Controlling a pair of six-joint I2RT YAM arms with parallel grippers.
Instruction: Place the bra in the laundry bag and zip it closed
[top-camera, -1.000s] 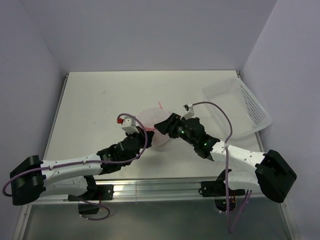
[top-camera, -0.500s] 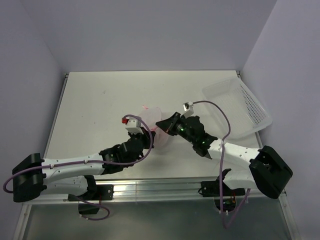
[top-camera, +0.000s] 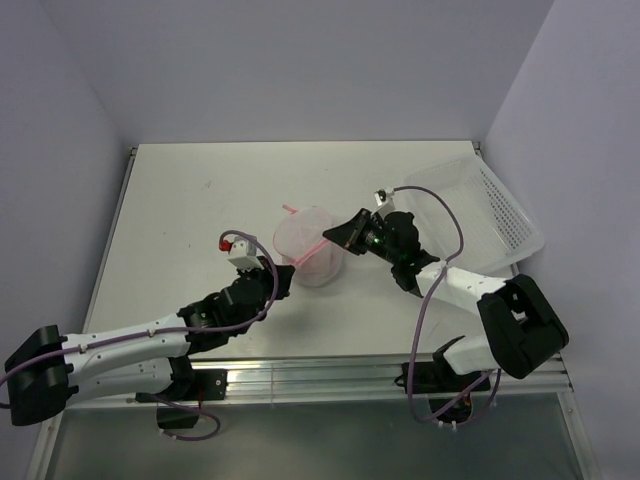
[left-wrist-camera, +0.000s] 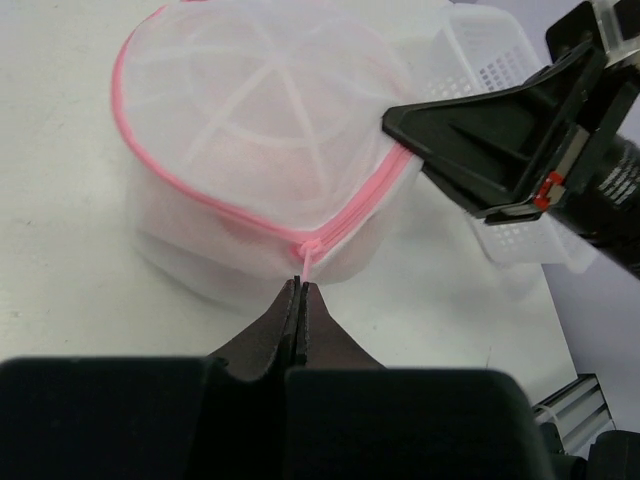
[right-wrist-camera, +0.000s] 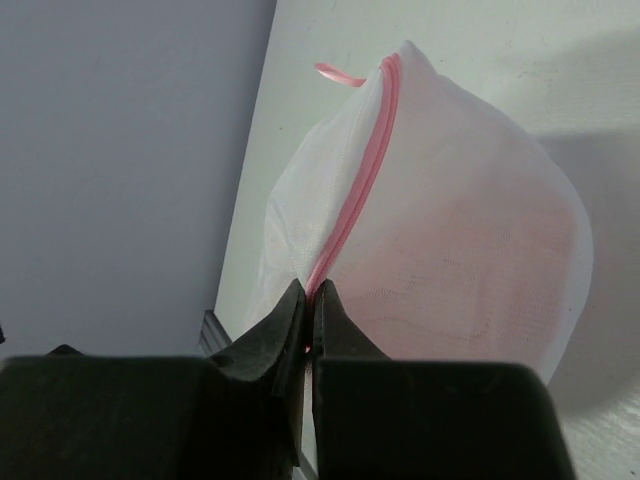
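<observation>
Pink zipper pull (left-wrist-camera: 305, 262) is clamped in the left gripper (left-wrist-camera: 300, 292); the right gripper (right-wrist-camera: 308, 300) pinches the rim (left-wrist-camera: 350, 215) just beyond those jaws. Bra (right-wrist-camera: 450, 260) shows faintly inside the laundry bag (left-wrist-camera: 260, 130). Draw the pull steadily along the rim, against the right grip's tension

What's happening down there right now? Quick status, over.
Left gripper shut on the zipper tab of the laundry bag. Right gripper shut on its pink rim. Bra inside, pink through mesh. Nothing in the way; basket stands apart.
</observation>
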